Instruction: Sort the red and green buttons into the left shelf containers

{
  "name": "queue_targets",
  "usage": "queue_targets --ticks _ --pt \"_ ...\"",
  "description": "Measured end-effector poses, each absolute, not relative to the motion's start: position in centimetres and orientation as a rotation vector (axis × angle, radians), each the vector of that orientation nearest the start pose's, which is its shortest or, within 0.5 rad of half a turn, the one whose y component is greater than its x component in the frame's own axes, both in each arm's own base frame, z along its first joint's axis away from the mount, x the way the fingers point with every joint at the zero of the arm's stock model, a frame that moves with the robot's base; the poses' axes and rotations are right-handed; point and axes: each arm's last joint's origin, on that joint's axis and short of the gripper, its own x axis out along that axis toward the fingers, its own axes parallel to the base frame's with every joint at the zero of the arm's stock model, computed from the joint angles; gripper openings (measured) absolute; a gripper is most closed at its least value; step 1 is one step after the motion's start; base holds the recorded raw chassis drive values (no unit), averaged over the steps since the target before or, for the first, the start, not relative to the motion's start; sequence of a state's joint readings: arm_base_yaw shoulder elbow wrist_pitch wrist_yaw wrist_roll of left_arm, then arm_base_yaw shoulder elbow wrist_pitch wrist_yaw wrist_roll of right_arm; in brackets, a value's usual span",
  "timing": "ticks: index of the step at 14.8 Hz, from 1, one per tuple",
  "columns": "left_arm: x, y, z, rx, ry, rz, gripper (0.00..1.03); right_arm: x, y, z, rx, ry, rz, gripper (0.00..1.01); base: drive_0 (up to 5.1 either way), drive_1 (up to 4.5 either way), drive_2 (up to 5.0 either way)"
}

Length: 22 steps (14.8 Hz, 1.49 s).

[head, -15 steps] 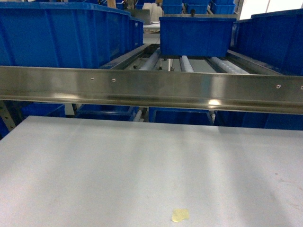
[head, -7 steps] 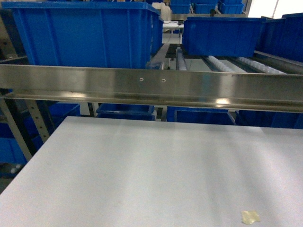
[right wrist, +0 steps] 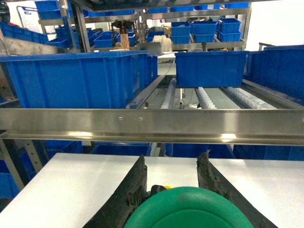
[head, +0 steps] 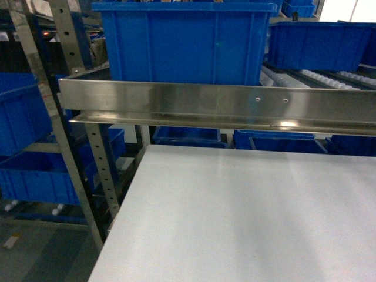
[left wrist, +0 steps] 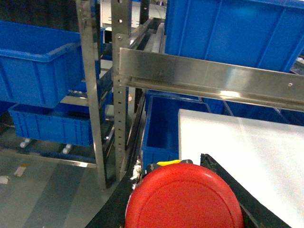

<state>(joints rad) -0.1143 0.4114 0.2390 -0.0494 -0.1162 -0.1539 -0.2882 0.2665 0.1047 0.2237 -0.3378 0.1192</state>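
Left gripper [left wrist: 185,190] clamped on round red domed button [left wrist: 184,199]; right gripper [right wrist: 173,190] clamped on green domed button [right wrist: 187,209]. Head view swung left since earlier; deep blue plastic bins [head: 26,117] on left shelf now visible, drop-off nearing.

The button cap [left wrist: 184,197] at the left wrist is plain, glossy red, with a sliver of yellow at its top edge; the pincer fingers [left wrist: 228,183] flanking it are black. The button cap [right wrist: 189,209] at the right wrist is solid green, between black fingers [right wrist: 130,192]. The shelf bins [head: 185,41] are bright blue with faint vertical ribs. The rail [head: 217,106] and the perforated uprights [head: 94,147] are bare silver steel. The table [head: 252,217] is plain white. The floor [left wrist: 42,190] is grey.
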Motion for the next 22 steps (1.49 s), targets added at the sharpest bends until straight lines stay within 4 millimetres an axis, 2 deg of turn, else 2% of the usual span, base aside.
queue_targets --ticks 22 --pt "12.34 -1.08 20.49 -0.127 0.22 0.019 0.3 10.98 -2.25 19.91 0.099 -0.059 0.054 0.28 -5.0 2.47 2.5"
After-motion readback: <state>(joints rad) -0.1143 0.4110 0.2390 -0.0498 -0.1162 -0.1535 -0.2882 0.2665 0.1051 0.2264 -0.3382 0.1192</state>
